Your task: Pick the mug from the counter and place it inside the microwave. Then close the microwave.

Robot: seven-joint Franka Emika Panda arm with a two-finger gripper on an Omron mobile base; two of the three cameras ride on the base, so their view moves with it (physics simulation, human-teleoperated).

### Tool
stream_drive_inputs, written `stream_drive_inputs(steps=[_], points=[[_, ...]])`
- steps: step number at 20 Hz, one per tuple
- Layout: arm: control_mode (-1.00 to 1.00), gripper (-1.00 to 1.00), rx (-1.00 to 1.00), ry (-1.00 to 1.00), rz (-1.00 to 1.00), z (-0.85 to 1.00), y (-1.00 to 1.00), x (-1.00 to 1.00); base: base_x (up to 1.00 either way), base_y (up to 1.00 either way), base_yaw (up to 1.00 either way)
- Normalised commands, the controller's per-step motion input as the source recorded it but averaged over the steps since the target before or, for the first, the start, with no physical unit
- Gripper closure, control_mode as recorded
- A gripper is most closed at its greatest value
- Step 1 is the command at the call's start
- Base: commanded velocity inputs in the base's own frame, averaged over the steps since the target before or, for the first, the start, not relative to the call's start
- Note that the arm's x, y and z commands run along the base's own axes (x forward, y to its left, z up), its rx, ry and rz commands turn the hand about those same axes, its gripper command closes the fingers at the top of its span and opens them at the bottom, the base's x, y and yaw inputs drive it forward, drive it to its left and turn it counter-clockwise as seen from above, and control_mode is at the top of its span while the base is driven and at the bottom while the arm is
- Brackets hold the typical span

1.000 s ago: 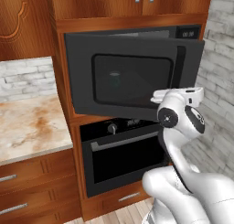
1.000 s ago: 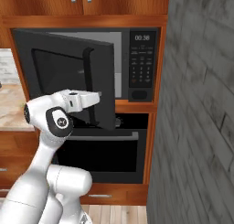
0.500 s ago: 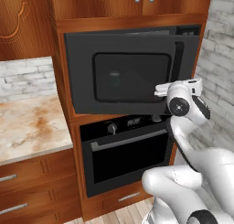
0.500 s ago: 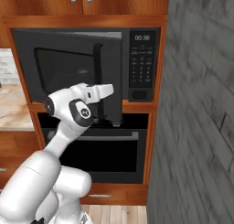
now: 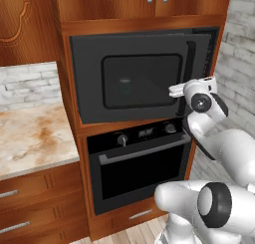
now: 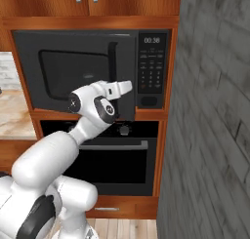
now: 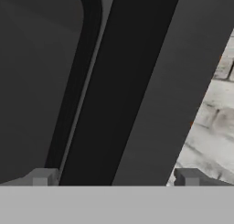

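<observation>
The black microwave (image 5: 139, 78) (image 6: 93, 69) has its dark window door almost flush with the front, the bar handle (image 6: 113, 62) near the keypad (image 6: 152, 77). Through the window a faint teal-green shape, the mug (image 5: 124, 85), shows inside. My gripper (image 5: 173, 92) (image 6: 129, 86) (image 7: 116, 179) is right up against the door near its handle side. It is open, the fingertips (image 7: 43, 176) wide apart with nothing held. The handle bar runs slantwise across the hand view. The beige marble counter (image 5: 30, 138) lies at the left.
A black oven (image 5: 139, 163) (image 6: 117, 160) with knobs and a horizontal handle sits below the microwave. Wooden cabinets (image 5: 139, 1) hang above. A grey brick wall (image 6: 215, 116) stands close on the right. Brown drawers (image 5: 30, 213) sit under the counter.
The microwave door has swung from ajar to nearly shut. My gripper has followed it in toward the microwave front, staying open.
</observation>
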Motion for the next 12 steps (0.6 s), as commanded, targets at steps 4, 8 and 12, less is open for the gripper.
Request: stream_drive_inputs(steps=[4,8,12], points=[[-1.00,-1.00,0.00,0.05,0.09,0.19,-0.27,0.44,0.00,0.00,0.00],[-1.00,-1.00,0.00,0.05,0.10,0.27,-0.24,0.39,0.00,0.00,0.00],[-1.00,-1.00,0.00,0.04,0.10,0.26,-0.21,0.27,0.00,0.00,0.00]])
